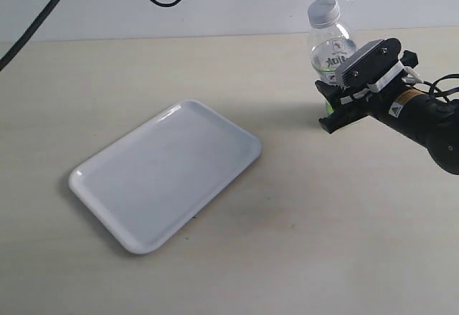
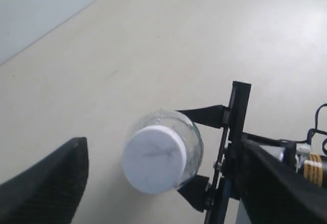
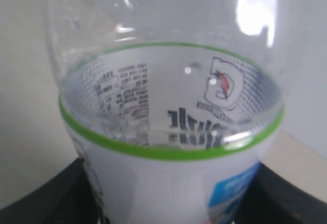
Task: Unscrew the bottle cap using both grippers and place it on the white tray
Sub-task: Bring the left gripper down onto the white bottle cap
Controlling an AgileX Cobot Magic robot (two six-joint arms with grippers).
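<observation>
By the far edge of the tabletop (image 1: pixel 287 257), black right gripper (image 1: pixel 336 101) clamps clear plastic bottle (image 1: pixel 331 46); black left gripper (image 2: pixel 163 152) hangs wide-spread over round white cap (image 2: pixel 155 158).

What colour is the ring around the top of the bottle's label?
Bright green: the bottle ring shows clearest in the right wrist view.

Beige table (image 1: pixel 323 243) bearing white tray (image 1: pixel 165 175)

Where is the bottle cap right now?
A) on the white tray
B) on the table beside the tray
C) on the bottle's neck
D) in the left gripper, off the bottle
C: the bottle cap sits on top of the bottle, which the right gripper holds by its body.
</observation>
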